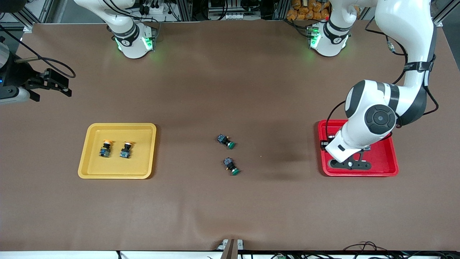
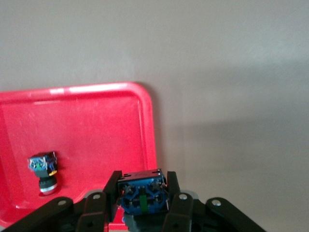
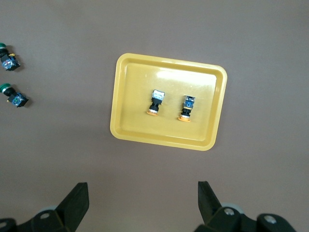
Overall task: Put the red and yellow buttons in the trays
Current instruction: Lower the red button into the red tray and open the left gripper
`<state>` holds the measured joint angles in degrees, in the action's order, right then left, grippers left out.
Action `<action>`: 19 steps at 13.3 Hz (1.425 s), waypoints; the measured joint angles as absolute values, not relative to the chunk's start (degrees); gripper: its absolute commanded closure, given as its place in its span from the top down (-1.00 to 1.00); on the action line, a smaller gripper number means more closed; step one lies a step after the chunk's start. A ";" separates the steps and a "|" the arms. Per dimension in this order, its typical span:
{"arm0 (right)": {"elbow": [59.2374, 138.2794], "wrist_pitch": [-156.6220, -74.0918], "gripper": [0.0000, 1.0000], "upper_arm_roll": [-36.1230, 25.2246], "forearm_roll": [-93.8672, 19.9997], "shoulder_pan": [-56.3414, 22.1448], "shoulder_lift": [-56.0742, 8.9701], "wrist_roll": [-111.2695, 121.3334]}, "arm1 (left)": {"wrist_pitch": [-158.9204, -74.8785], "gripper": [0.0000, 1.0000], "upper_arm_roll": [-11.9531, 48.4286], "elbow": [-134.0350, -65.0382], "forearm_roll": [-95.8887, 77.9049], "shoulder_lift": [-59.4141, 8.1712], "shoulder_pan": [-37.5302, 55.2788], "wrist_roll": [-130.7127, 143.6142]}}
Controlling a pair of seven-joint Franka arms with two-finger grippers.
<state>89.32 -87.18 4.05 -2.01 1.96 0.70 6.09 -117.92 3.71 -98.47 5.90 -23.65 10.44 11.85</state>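
My left gripper (image 2: 143, 186) is shut on a button (image 2: 142, 193) with a black-and-blue body; its cap is hidden. It holds it over the red tray (image 2: 96, 125), by a corner; in the front view the gripper (image 1: 350, 164) is low over this tray (image 1: 384, 169). Another button (image 2: 43, 170) lies on its side in the red tray. Two yellow-capped buttons (image 1: 105, 148) (image 1: 126, 149) lie in the yellow tray (image 1: 90, 169); they also show in the right wrist view (image 3: 155, 101) (image 3: 187, 107). My right gripper (image 1: 54, 84) waits open and empty, high over the right arm's end of the table.
Two green-capped switches (image 1: 226, 140) (image 1: 230, 166) lie on the brown mat midway between the trays. The right wrist view shows them (image 3: 8, 62) (image 3: 14, 96) beside the yellow tray (image 3: 125, 96). The left arm's wrist hangs over the red tray.
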 measured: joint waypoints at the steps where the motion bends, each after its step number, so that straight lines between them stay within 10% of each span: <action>1: 89.08 -86.55 1.00 4.05 -2.00 1.82 0.99 6.04 | -119.05 -1.00 3.68 -99.90 6.86 -23.66 9.99 11.85; 17: 91.11 -85.85 1.00 3.41 -1.88 1.40 3.49 5.84 | -139.77 -1.00 4.16 -110.98 11.01 -32.11 -0.70 9.05; 18: 92.73 -86.51 1.00 3.35 -1.87 1.40 4.75 5.84 | -140.73 -0.47 4.17 -110.97 11.01 -32.56 -0.70 9.05; 19: 94.58 -87.10 1.00 3.34 -1.86 1.40 6.26 5.84 | -141.30 0.99 4.17 -110.91 11.01 -32.69 -0.70 9.05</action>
